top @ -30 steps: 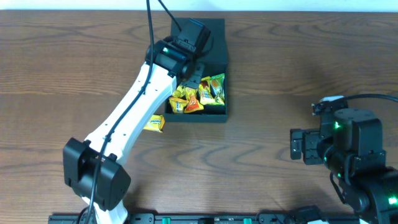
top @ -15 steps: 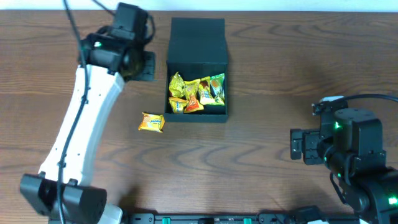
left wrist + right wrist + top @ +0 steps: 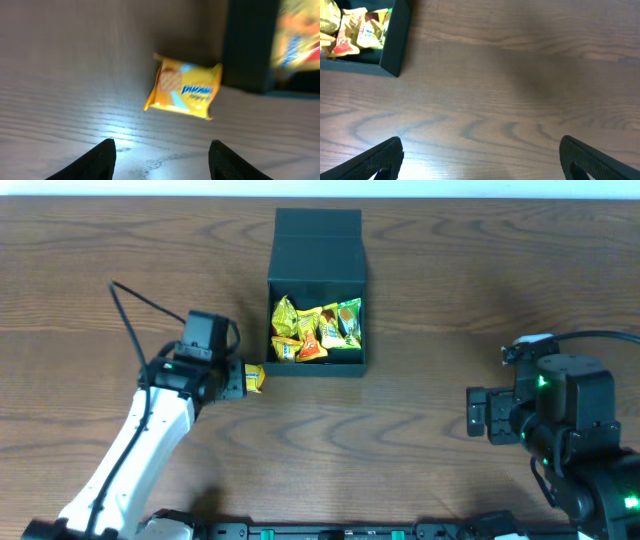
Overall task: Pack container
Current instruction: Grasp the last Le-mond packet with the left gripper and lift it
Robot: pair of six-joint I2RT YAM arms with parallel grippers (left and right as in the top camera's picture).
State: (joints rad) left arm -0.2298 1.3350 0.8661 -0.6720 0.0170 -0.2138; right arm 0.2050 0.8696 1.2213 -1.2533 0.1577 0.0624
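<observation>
Just ahead of our left gripper (image 3: 162,147), whose fingers stand apart and empty, a small flat yellow foil snack packet (image 3: 184,91) lies on the brown wooden table (image 3: 450,280), its long side running across the gap, slightly tilted. Just beyond it stands the dark teal-green square rigid container (image 3: 318,367), lid flap open, with colourful snack packets (image 3: 315,328) inside. We judge the left arm far the nearer; our right gripper (image 3: 481,145) hangs wide open, empty, well apart.
</observation>
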